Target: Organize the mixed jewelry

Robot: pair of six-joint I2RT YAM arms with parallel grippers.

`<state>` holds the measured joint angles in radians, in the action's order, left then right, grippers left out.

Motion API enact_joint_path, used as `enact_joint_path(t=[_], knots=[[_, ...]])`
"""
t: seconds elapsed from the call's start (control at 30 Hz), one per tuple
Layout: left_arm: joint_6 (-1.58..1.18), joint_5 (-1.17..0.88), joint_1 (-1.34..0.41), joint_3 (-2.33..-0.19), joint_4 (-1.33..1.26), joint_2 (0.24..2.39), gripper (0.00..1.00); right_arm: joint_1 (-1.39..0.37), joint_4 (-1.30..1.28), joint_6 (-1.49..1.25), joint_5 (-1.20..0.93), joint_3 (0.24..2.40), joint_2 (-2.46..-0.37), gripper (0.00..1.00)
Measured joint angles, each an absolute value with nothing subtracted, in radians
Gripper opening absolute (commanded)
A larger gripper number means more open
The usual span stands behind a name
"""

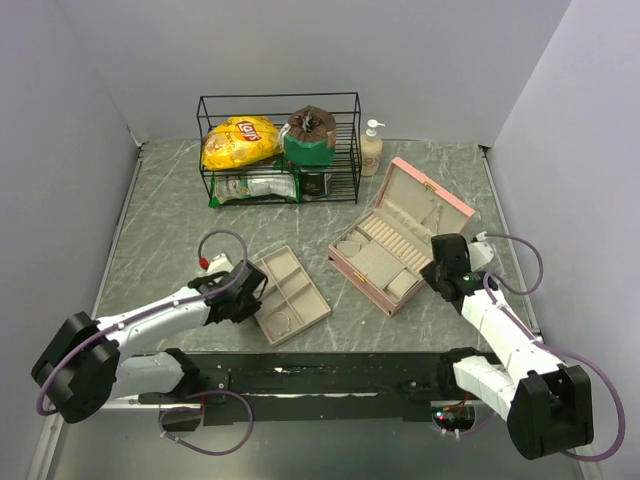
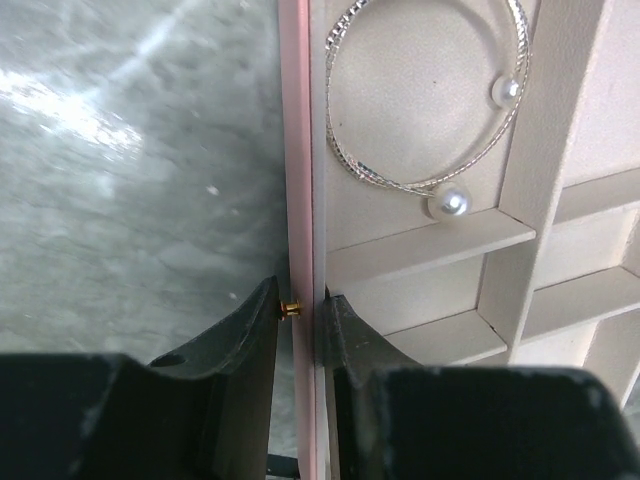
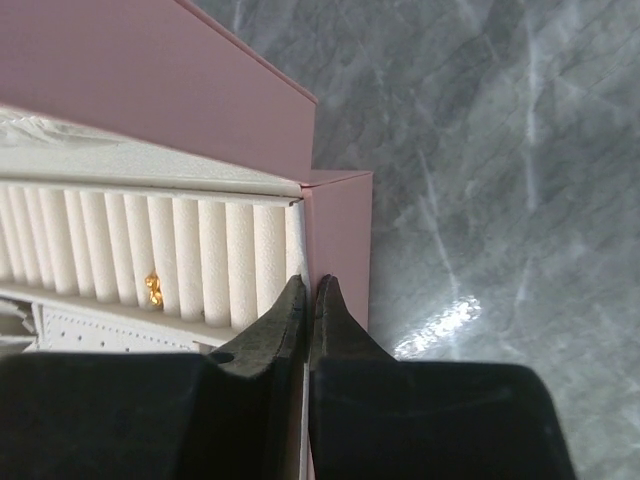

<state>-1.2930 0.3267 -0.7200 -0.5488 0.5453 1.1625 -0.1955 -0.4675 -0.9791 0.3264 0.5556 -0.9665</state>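
Bangle (image 2: 448, 203) in tray (image 2: 430, 245) compt.

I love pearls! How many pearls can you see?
2. Both sit on the silver bangle in the tray: one pearl at its lower end, the other pearl higher up on its right side. More may be hidden outside these views.

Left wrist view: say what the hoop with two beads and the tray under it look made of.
Hoop: silvery metal wire, going by its glint and fine ribbing. Beads: glossy white, pearl-like; real or imitation can't be told. Tray: matte beige lining, probably velvety or suede-like fabric, no shine; pink outer edge.
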Motion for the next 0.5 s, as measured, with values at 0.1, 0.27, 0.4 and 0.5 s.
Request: enact_joint_path(t=[0.1, 0.27, 0.4, 0.5], knots=[[-1.303, 0.326, -0.754, -0.565, 0.545, 1.19, 0.01, -0.213, -0.46, -1.029, 0.327, 0.55, -0.965, 0.0], [-1.32, 0.326, -0.797, -0.619, 0.546, 1.249, 0.01, -0.257, -0.449, -1.093, 0.339, 0.535, -0.954, 0.0], [-1.334, 0.327, -0.826, -0.678, 0.55, 1.293, 0.01, -0.337, -0.458, -1.155, 0.368, 0.535, -0.954, 0.0], [-1.359, 0.333, -0.846, -0.717, 0.566, 1.323, 0.01, -0.408, -0.473, -1.216, 0.403, 0.535, -0.957, 0.0]])
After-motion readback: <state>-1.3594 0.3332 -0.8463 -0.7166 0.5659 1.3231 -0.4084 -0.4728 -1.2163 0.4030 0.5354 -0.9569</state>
